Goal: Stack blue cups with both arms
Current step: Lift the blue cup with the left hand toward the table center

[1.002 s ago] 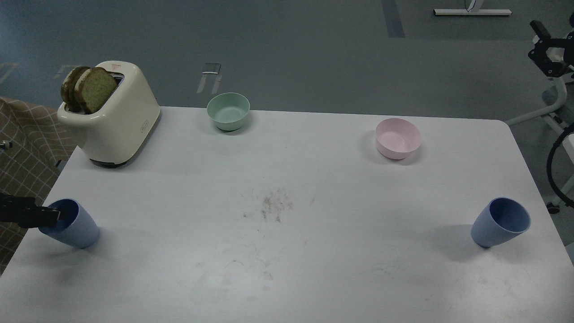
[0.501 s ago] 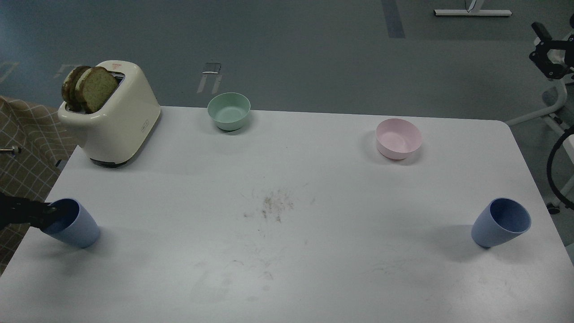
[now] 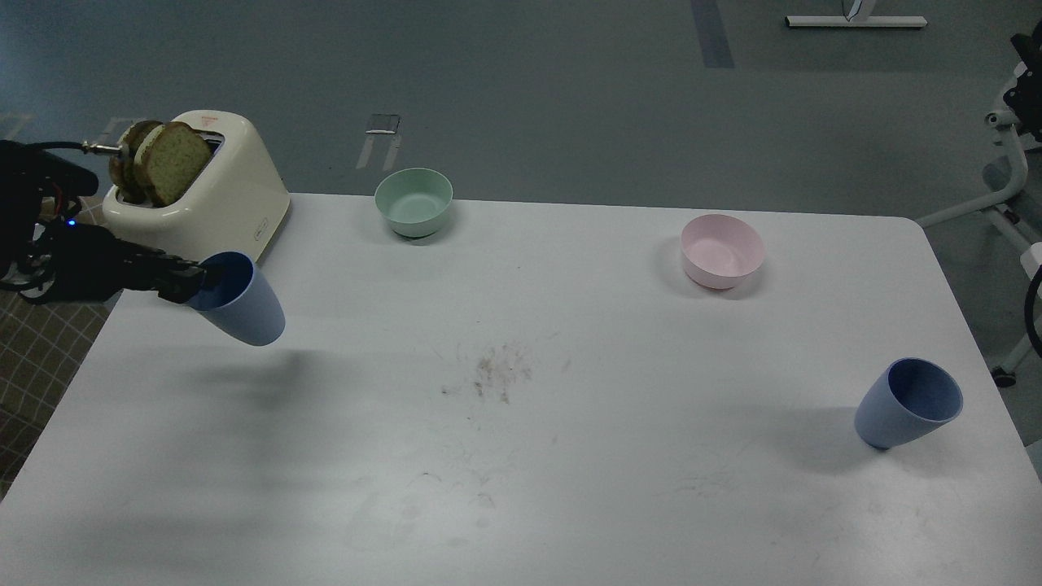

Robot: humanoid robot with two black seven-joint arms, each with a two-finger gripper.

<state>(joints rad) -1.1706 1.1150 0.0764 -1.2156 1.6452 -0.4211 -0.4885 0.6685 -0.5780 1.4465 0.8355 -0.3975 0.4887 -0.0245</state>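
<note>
Grey floor lies behind a white surface (image 3: 521,456) that carries a cream toaster (image 3: 207,212) with two bread slices (image 3: 159,163), a mint-green bowl (image 3: 413,201), a pink bowl (image 3: 723,251) and a smudge of crumbs near the middle. At the left, the left end effector (image 3: 194,281) is clamped on the rim of one blue cup (image 3: 244,301), one finger apparently inside the mouth, and the cup hangs clear of the surface just in front of the toaster, tilted with its base pointing right and down; its shadow lies below it. The other blue cup (image 3: 908,403) stands on its base well apart, near the right edge, mouth open upward. The right end effector is not in view. The step in hand looks like carrying the held cup across to stack. To do it well, keep the rim pinch firm, since a one-wall grip lets a light tumbler swing; travel high enough to clear both bowls; bring the base upright over the standing cup's mouth before lowering; and let the right arm steady that cup so it does not tip.
</note>
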